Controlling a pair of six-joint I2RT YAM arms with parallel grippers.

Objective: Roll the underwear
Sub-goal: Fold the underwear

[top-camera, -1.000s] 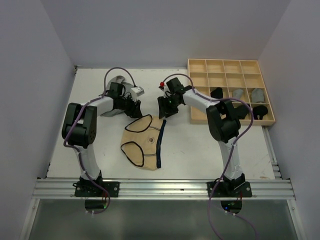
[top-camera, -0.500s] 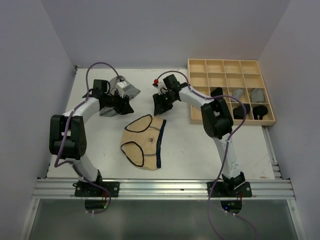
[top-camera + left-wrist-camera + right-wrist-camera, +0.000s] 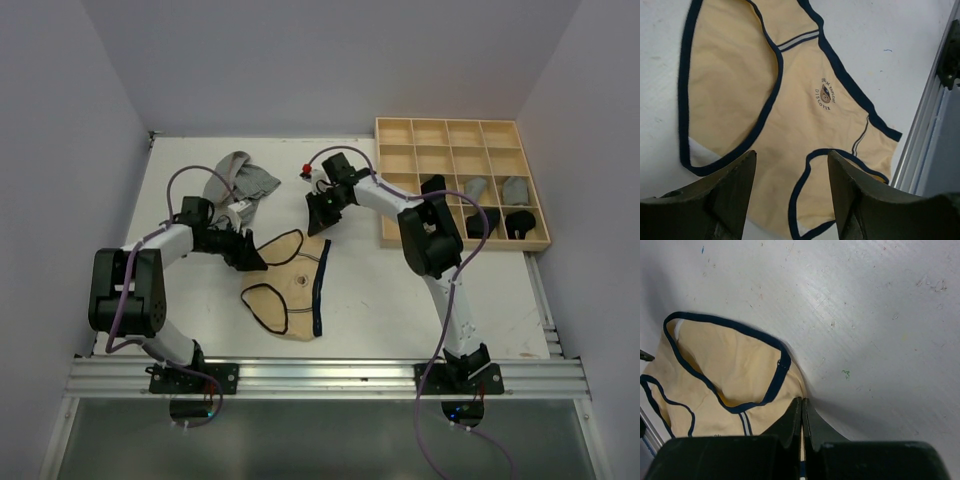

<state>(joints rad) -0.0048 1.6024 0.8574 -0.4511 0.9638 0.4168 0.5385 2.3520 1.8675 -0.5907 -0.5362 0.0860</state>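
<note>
The tan underwear (image 3: 285,290) with dark trim lies spread flat in the middle of the table. My left gripper (image 3: 252,258) hovers open over its left edge. In the left wrist view the underwear (image 3: 805,115) fills the frame below the left gripper (image 3: 792,172), with nothing between the fingers. My right gripper (image 3: 322,222) is at the garment's far right corner. In the right wrist view the right gripper (image 3: 802,402) is shut, and the underwear's (image 3: 715,375) edge draws up to a point at its tips.
A crumpled grey garment (image 3: 240,180) lies at the back left. The pale wooden grid tray (image 3: 400,185) stands at the back right, with rolled dark and grey pieces (image 3: 476,188) in some cells. The aluminium rail (image 3: 320,375) runs along the near edge.
My left arm swung from the grey garment toward the near side, onto the tan underwear's left edge, and its jaws widened. My right gripper closed at the far right corner.
</note>
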